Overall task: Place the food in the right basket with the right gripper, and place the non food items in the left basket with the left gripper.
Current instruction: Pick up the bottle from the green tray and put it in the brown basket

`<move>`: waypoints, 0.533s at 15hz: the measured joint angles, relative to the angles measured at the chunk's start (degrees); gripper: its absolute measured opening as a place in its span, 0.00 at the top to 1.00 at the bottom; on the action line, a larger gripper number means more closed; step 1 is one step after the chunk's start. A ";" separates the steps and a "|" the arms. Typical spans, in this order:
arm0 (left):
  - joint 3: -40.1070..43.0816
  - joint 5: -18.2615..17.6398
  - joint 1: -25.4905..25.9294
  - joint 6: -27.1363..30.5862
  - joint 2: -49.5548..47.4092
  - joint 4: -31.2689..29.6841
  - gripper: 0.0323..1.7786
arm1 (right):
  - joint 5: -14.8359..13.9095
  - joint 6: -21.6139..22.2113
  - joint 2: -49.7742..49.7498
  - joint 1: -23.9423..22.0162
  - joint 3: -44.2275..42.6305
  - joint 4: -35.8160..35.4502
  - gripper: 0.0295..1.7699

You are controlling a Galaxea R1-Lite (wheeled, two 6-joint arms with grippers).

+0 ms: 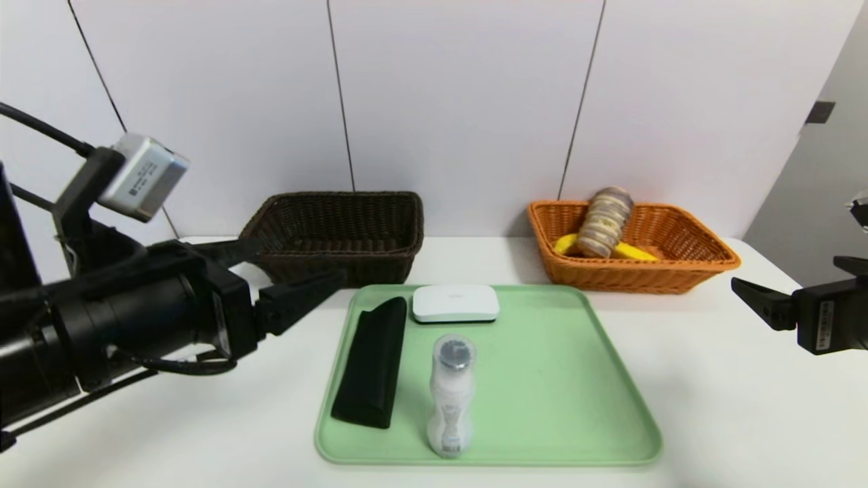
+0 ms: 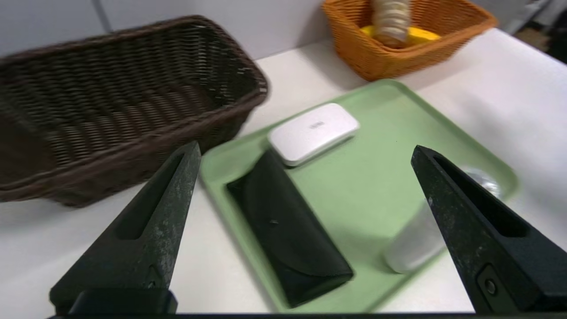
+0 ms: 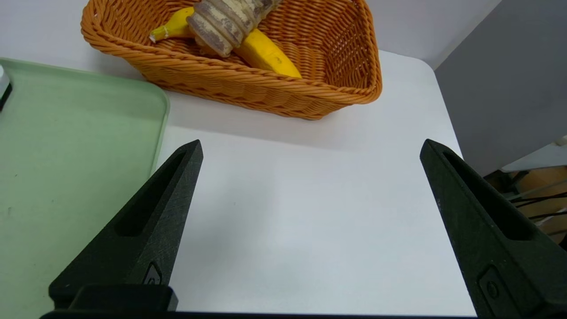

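The banana (image 1: 634,252) and the striped bread loaf (image 1: 605,221) lie in the orange right basket (image 1: 678,274), the loaf leaning over the banana. On the green tray (image 1: 556,379) are a black pouch (image 1: 371,362), a white flat device (image 1: 456,303) and a clear-white bottle (image 1: 451,393) standing upright. The dark brown left basket (image 1: 390,227) holds nothing that I can see. My left gripper (image 2: 305,146) hovers open beside the tray's left edge, in front of the brown basket, facing the pouch (image 2: 288,230). My right gripper (image 3: 310,148) is open over bare table right of the tray.
The white table (image 3: 310,221) ends at its right edge close to my right gripper. A wall stands right behind both baskets. The right half of the tray (image 3: 66,155) is bare.
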 joint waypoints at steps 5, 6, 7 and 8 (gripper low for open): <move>12.82 -8.39 -6.73 -1.73 1.13 -17.23 0.05 | 0.16 -0.17 -0.52 0.39 0.11 -0.06 0.04; 14.26 -10.20 -7.28 -1.77 1.19 -17.99 0.05 | 0.16 -0.11 -0.54 0.78 0.22 -0.06 0.04; 15.97 -12.65 -7.61 -1.76 1.11 -18.13 0.05 | 0.16 -0.04 -0.59 1.41 0.33 -0.01 0.04; 17.68 -14.77 -7.74 -1.66 0.94 -18.77 0.05 | 0.24 -0.06 -0.59 1.79 0.39 0.02 0.04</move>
